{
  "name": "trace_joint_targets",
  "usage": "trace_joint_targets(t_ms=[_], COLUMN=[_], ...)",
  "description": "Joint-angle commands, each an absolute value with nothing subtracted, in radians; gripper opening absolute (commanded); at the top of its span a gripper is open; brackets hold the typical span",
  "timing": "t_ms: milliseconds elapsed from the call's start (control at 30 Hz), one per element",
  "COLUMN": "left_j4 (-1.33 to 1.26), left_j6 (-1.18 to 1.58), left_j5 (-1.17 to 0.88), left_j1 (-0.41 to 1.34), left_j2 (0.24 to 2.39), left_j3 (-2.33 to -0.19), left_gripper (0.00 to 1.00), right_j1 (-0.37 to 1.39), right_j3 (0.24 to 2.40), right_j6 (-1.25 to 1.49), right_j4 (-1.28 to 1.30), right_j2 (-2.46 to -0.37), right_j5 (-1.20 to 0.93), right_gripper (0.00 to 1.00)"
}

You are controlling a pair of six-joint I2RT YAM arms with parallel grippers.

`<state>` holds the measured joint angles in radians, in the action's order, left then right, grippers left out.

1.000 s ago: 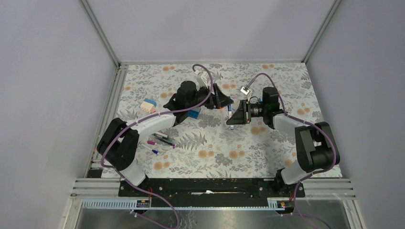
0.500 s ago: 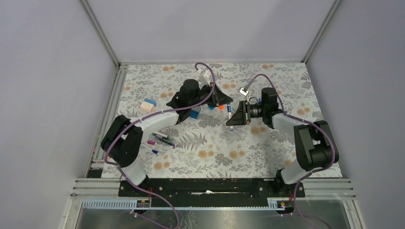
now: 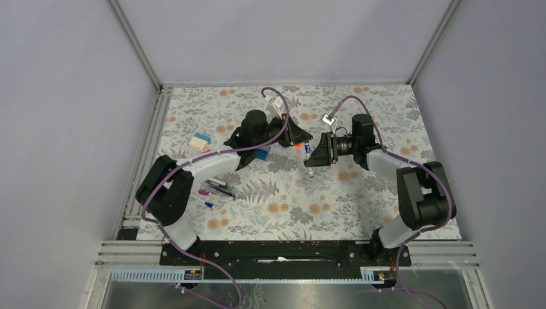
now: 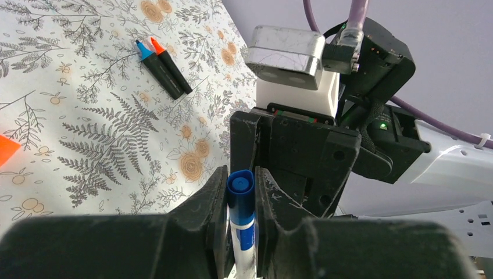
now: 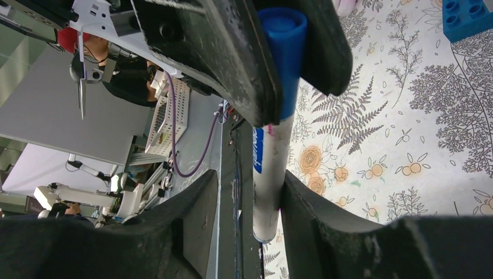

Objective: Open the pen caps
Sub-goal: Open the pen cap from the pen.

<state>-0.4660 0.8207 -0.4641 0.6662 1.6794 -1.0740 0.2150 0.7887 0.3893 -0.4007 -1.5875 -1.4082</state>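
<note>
So the left gripper [image 4: 240,180] is clamped on the blue pen cap [image 4: 240,189], right gripper [image 5: 253,174] opening around the barrel [image 5: 268,174]. Its long axis runs 12-to-6 from above, cap at 12 o'clock.

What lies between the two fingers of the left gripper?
A blue pen cap, sitting on a white pen barrel. Both fingers of the left gripper press on the cap; the left wrist view shows this plainly.

Both arms outstretched, left tool [image 4: 240,189] clamped and right tool [image 5: 256,197] opening, tips facing.
</note>
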Motion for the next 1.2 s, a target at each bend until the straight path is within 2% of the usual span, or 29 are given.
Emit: trace_joint_targets(t_ms=[0, 167, 467, 600, 900, 1167], left_j4=[-0.557, -0.595, -0.707, -0.715, -0.704, -0.724], left_j6=[0.821, 0.838, 0.88, 0.842, 0.801, 0.781], left_j5=[-0.456, -0.457, -0.447, -0.392, -0.223, -0.146], left_j1=[0.678, 0.687, 0.692, 0.653, 0.423, 0.391], left_j2=[1.637, 1.643, 1.637, 1.594, 1.517, 1.454], left_j3=[-1.028, -1.019, -0.986, -0.995, -1.12, -1.116], left_gripper=[0.0, 0.0, 0.0, 0.0, 0.0, 0.0], right_j1=[0.206, 0.204, 0.205, 0.213, 0.304, 0.312], right_j3=[0.829, 0.826, 0.826, 0.822, 0.809, 0.827], right_j6=[0.395, 0.401, 0.405, 0.408, 0.4, 0.346], right_j4=[-0.399, -0.391, -0.377, -0.369, -0.361, -0.31], right_j2=[-1.561, -1.568, -1.585, -1.599, -1.638, -1.643], right_j5=[-1.429, -1.39, -1.374, -1.392, -1.41, -1.409], right_gripper=[0.5, 0.44, 0.0, 0.0, 0.0, 0.0])
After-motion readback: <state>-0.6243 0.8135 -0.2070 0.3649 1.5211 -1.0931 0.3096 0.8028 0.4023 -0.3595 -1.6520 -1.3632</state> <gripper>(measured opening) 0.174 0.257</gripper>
